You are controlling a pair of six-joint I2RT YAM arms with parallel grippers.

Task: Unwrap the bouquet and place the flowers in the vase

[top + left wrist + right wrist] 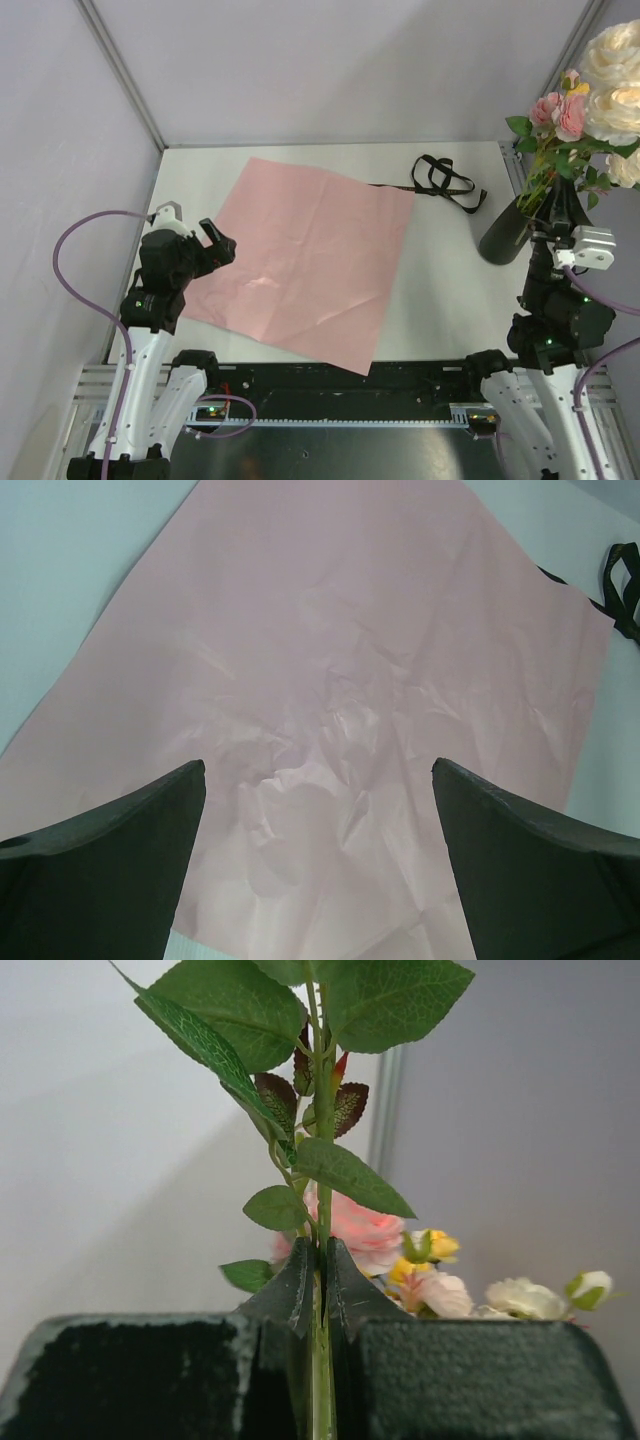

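- Right wrist view: my right claw is clamped on a green stem of the flowers, centre frame.
- Top external: the blooms sit at the right edge, stems reaching the vase.
- My left claw gapes wide above the pink paper.

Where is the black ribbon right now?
In the top view the ribbon lies toward the far right, beside the far corner of the pink paper and left of the vase.
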